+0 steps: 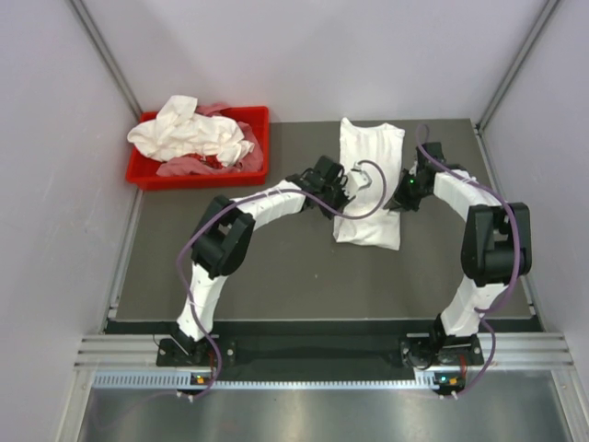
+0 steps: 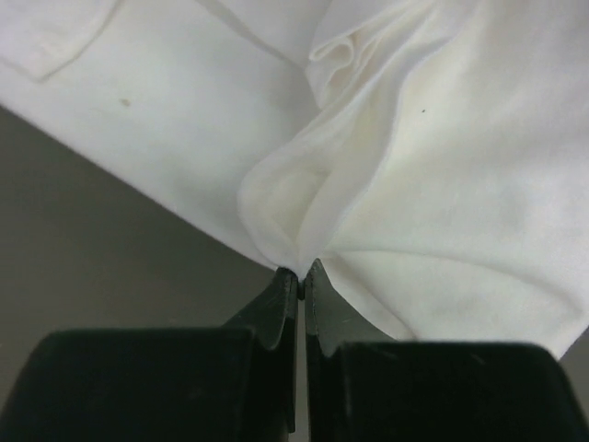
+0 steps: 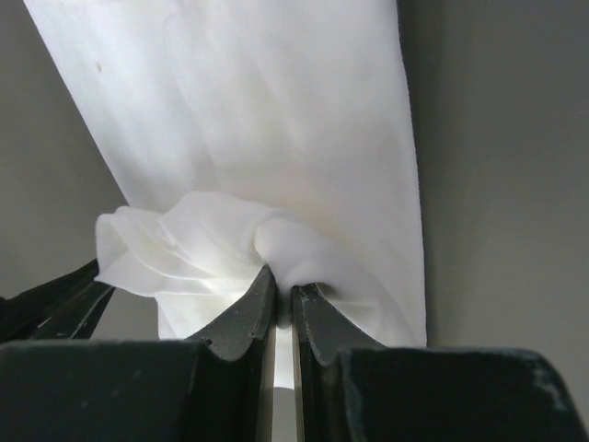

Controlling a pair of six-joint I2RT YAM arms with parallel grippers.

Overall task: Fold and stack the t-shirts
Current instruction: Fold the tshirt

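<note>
A white shirt [image 1: 371, 184] lies on the dark grey table [image 1: 276, 267], just right of its middle. It is folded along its length into a long narrow band, a little wider at the far end. The cloth is thin, soft and matte, mostly flat, with rounded wrinkles where it is pinched.

The left claw [image 2: 300, 276] is at the band's left edge, about half way along. Its black fingers are pressed together with almost no gap, and a small peak of cloth is caught between the tips. From that peak the cloth spreads in smooth curved folds.

The right claw [image 3: 283, 293] is at the opposite edge. It is also closed, on a thicker bunch of several layers that swells over the fingertips like a loose knot.

At the far left corner stands a red plastic bin [image 1: 198, 177], rectangular and shallow. In it is a heap of crumpled shirts [image 1: 189, 133], white, with some pink cloth [image 1: 179, 167] under them.
</note>
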